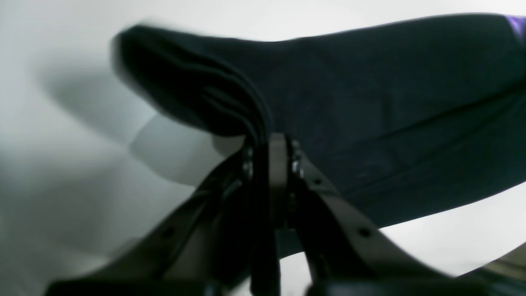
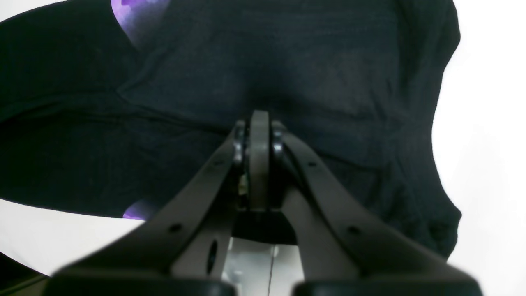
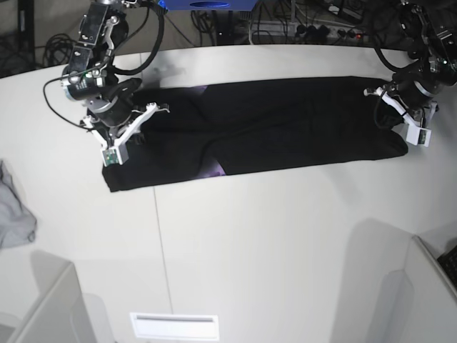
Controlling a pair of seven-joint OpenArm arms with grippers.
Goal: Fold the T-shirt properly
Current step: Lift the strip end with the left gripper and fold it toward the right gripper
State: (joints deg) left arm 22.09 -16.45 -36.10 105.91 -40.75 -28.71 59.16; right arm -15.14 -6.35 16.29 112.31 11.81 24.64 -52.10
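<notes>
The black T-shirt (image 3: pixel 271 132) lies across the white table (image 3: pixel 271 236) as a long folded band. A bit of purple print (image 2: pixel 137 18) peeks out of its folds. At the band's right end in the base view, my left gripper (image 3: pixel 397 116) is shut on the stacked edge layers of the T-shirt (image 1: pixel 370 102), which are lifted a little; the left gripper (image 1: pixel 265 142) shows that pinch close up. At the band's left end, my right gripper (image 3: pixel 127 130) is shut, and creases in the T-shirt (image 2: pixel 328 74) run into the right gripper (image 2: pixel 259 119).
A small light grey cloth (image 3: pixel 14 211) lies at the table's left edge. Cables and a blue box (image 3: pixel 207 4) sit behind the far edge. A white slotted plate (image 3: pixel 175 326) lies near the front edge, with partitions at both front corners.
</notes>
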